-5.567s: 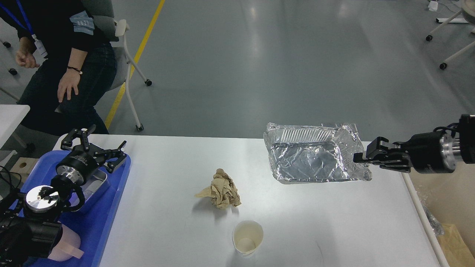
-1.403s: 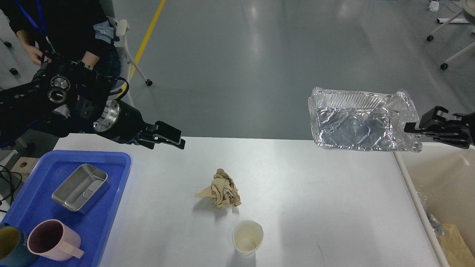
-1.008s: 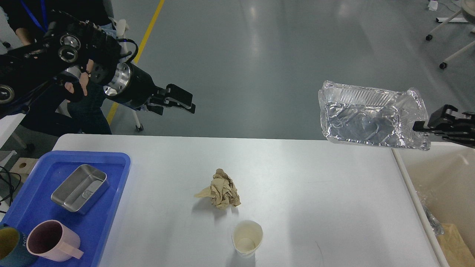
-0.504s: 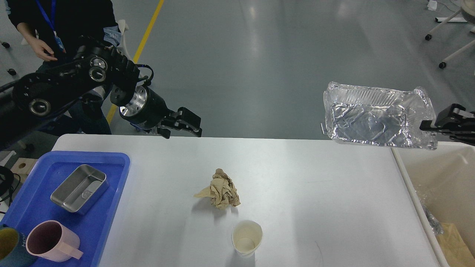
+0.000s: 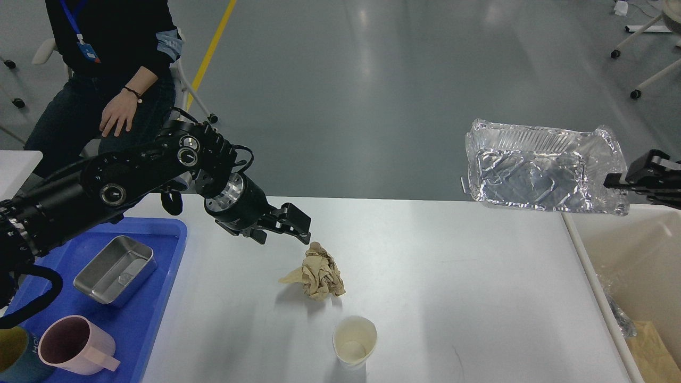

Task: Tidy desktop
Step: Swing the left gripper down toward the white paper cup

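Note:
The white desktop (image 5: 452,298) holds a crumpled brown paper ball (image 5: 318,274) at its middle and an upright paper cup (image 5: 355,341) nearer the front. My left gripper (image 5: 299,227) is open and empty, just above and left of the paper ball. My right gripper (image 5: 617,181) is shut on the right rim of a crinkled foil tray (image 5: 537,167). It holds the tray in the air over the desktop's far right corner, tilted with its open side towards me.
A blue tray (image 5: 159,298) at the left holds a metal box (image 5: 114,270), a pink mug (image 5: 74,346) and a dark cup (image 5: 10,354). A cream bin (image 5: 633,255) stands right of the desktop. A person (image 5: 106,64) sits at the far left.
My left arm has swung slightly up and to the right, from above the blue tray to just beside the paper ball. The right gripper with the foil tray has moved up and to the right.

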You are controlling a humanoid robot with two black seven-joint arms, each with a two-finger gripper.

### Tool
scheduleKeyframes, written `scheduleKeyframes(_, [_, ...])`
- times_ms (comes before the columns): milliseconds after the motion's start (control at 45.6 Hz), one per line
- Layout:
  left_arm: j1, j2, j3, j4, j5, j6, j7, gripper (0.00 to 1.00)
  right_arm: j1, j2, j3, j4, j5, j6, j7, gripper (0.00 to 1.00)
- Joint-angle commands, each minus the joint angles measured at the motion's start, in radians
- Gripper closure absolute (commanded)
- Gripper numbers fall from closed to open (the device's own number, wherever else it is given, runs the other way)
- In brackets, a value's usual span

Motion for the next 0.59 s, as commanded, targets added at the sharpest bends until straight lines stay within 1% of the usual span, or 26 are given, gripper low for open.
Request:
scheduleKeyframes(0, [0.003,-0.049,0.001,0.000,-0.026,0.000,0.000,0.00,-0.003,-0.012,-0.002,0.001,0.000,0.000,0.000,1.00])
scheduleKeyframes(570, [-0.010,-0.227,0.013,-0.003,-0.027,0.000,0.000,0.00,-0.012,-0.013,-0.003,-0.019,0.000,0.000,-0.001,1.00])
